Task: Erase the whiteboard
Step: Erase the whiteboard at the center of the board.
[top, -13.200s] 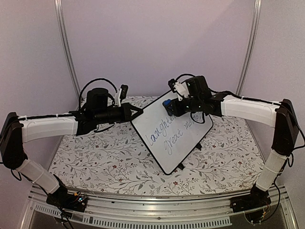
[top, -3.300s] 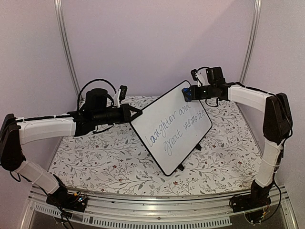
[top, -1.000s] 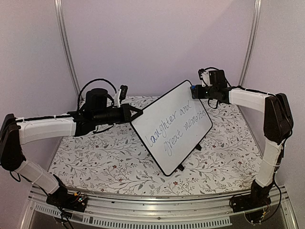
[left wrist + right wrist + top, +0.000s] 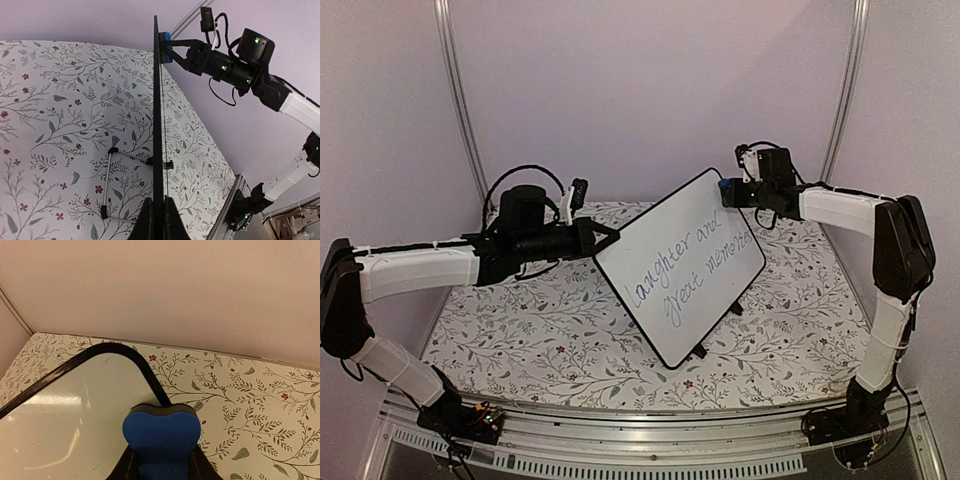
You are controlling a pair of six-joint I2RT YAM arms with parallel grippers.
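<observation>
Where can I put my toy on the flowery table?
Bare cloth: the near left, between the left arm and the front rail, and the near right, beside the whiteboard. Crowded at the back: the left claw grips the whiteboard, the right claw holds an eraser at its corner.

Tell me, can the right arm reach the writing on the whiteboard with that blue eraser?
Probably yes. The right gripper holds the blue eraser at the whiteboard's upper corner. The writing lies just below it with nothing between them, and the left gripper grips the opposite edge.
</observation>
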